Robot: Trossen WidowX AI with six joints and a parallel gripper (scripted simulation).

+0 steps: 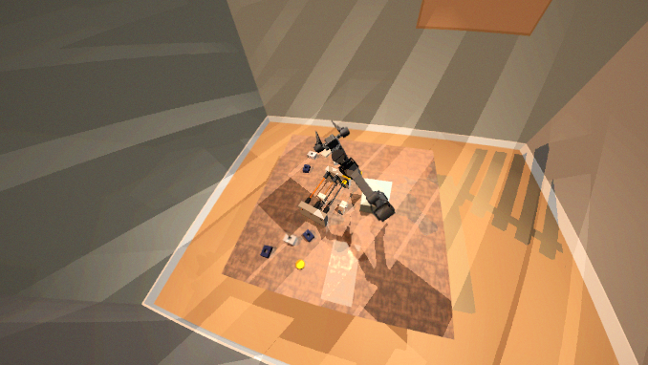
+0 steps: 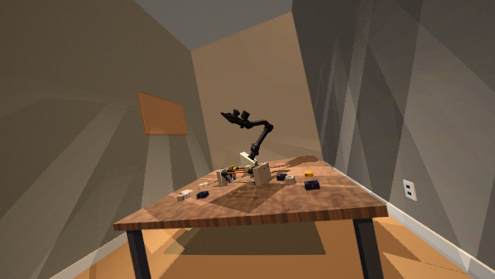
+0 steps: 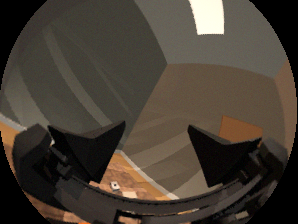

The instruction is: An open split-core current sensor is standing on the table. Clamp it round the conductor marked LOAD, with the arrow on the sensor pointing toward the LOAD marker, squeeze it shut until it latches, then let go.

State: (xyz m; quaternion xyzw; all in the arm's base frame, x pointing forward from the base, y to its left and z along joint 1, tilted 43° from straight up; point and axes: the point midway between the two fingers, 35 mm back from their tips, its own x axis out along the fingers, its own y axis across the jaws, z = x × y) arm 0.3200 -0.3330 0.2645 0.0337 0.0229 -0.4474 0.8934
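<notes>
My gripper [image 1: 325, 127] [image 2: 221, 113] [image 3: 157, 126] is open and empty, raised high above the table and beyond the conductor rig. The rig has a pale near end panel [image 1: 313, 214] [image 2: 261, 174] and a second panel at its other end. An orange conductor [image 1: 315, 189] and darker conductors run between them. A yellow part [image 1: 345, 182] [image 2: 232, 168] shows on the rig. A small pale object [image 1: 342, 206] stands beside the rig; I cannot tell whether it is the open sensor. The LOAD marking and the sensor's arrow are too small to read.
Navy blocks [image 1: 306, 168] [image 1: 308, 235] [image 1: 266, 251] [image 2: 312, 185] and white blocks [image 1: 312, 155] [image 1: 290, 240] [image 2: 290, 180] [image 3: 115, 186] lie around the rig. A yellow round piece [image 1: 300, 265] [image 2: 309, 174] lies near one table edge. A pale box [image 1: 382, 188] stands by the arm's base.
</notes>
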